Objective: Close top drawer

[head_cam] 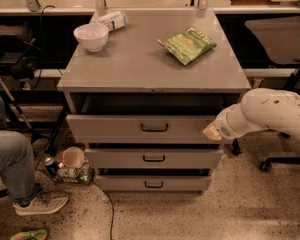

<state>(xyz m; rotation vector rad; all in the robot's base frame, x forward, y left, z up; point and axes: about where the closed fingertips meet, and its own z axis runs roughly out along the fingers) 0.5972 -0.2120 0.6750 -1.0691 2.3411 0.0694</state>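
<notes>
The top drawer (115,128) is the uppermost of three grey drawers in the cabinet (150,69). It stands pulled out a little, with a dark gap above its front and a small black handle (154,128) at its centre. My white arm (270,115) comes in from the right. The gripper (211,131) is at the drawer front's right end, at or just before its face.
On the cabinet top lie a white bowl (91,36), a bottle on its side (110,19) and a green chip bag (187,45). A seated person's leg and shoe (20,174) are at the left. Cans and a cup (67,164) sit on the floor. A chair base (285,159) is at the right.
</notes>
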